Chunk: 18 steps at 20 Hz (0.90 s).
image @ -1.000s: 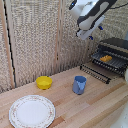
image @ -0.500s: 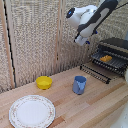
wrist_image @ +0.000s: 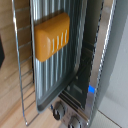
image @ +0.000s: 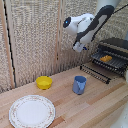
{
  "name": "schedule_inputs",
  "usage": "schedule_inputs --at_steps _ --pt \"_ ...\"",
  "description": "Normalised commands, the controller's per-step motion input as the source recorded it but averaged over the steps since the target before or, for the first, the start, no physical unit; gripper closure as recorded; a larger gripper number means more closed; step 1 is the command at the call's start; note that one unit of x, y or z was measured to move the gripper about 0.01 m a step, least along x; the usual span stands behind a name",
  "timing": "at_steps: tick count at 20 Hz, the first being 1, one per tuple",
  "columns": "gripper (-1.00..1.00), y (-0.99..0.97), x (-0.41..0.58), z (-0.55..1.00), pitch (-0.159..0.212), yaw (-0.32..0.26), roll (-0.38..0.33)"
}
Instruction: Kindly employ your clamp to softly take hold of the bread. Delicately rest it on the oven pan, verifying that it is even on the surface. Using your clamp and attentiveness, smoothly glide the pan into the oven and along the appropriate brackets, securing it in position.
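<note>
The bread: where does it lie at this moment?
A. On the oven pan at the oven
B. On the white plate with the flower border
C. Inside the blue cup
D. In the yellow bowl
A. The orange-yellow bread lies flat on the ribbed oven pan at the oven; the exterior view also shows it there, far from the plate, cup and bowl.

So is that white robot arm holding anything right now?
Nothing, it seems. The orange-yellow bread block lies alone on the dark ridged oven pan. The arm's pincer is wide open.
</note>
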Motion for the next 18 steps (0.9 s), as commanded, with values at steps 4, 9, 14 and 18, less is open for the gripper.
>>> schedule_inputs --at_steps 4,9,14,18 --pt "-1.00 0.38 -0.009 -0.19 0.201 0.052 -0.345" --pt "-1.00 0.22 -0.182 -0.07 0.050 0.099 -0.284" --pt "-1.00 -0.14 -0.446 0.00 -0.036 0.255 -0.083" --pt "-1.00 -0.24 -0.409 -0.02 -0.051 0.259 -0.077"
